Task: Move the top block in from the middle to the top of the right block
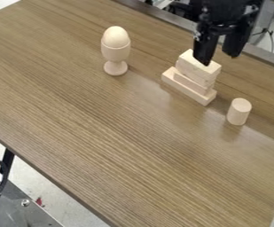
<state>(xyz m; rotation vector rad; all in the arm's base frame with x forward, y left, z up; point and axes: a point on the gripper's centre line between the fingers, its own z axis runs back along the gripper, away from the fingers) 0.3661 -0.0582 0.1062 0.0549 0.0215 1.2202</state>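
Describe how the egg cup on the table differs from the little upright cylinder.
The egg cup narrows to a stem above a round foot; the cylinder has straight sides. The egg cup holds an egg-shaped piece; the cylinder has a bare, flat top. Both are pale and stand upright.

A black robot arm (pixel 222 12) with a black claw (pixel 218 60)
From here I see two thick, blocky fingers (pixel 205 49), a chunky dark bracket (pixel 224 29) above them, and small pale specks (pixel 198 34), too tiny to tell as screws.
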